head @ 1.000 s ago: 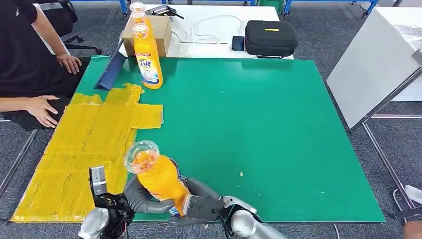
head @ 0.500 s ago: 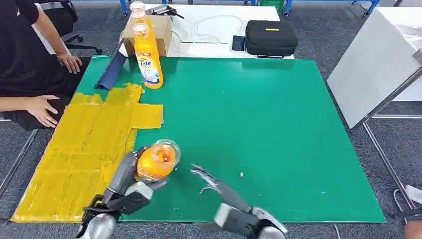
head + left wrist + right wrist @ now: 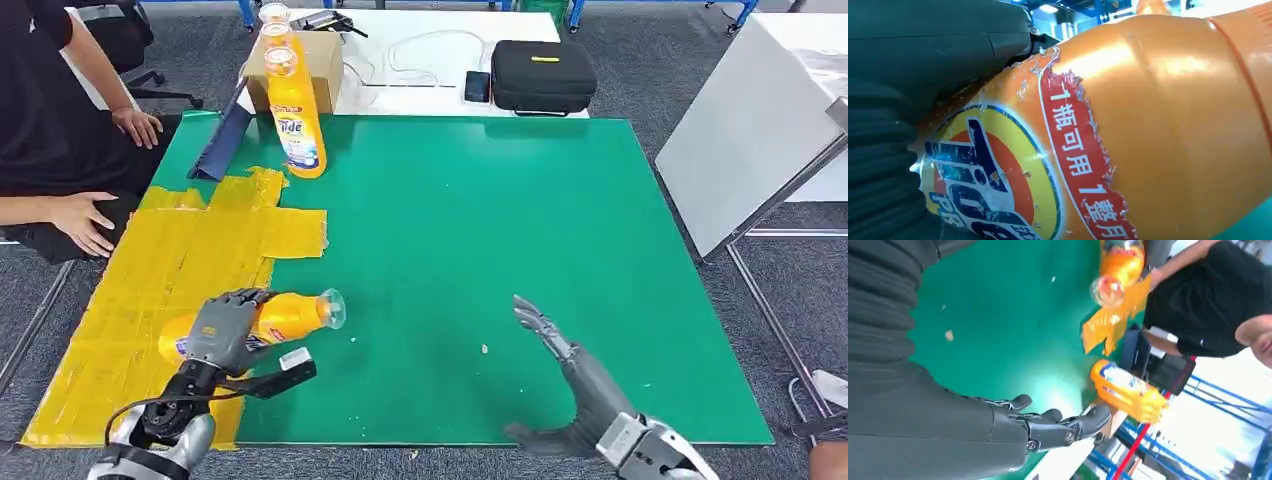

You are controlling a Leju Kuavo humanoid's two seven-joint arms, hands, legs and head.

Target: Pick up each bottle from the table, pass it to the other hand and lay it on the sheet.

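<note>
Lower left of the head view: left hand (image 3: 222, 330) gripping orange bottle (image 3: 262, 322) lying sideways over yellow sheet (image 3: 160, 290). Lower right: right hand (image 3: 560, 360) spread, holding nothing. Second bottle (image 3: 296, 115) upright, upper left.

Orange bottle (image 3: 1158, 125), seen close up, with glossy highlights across its curved body. Its label (image 3: 998, 190) is scuffed: a red strip with white Chinese characters, torn along the edges, beside a blue, yellow and orange roundel. The left hand (image 3: 923, 75), dark grey with a ribbed cover, presses against the bottle beside the label; a sliver of green tabletop (image 3: 1248, 222) shows at one corner.
</note>
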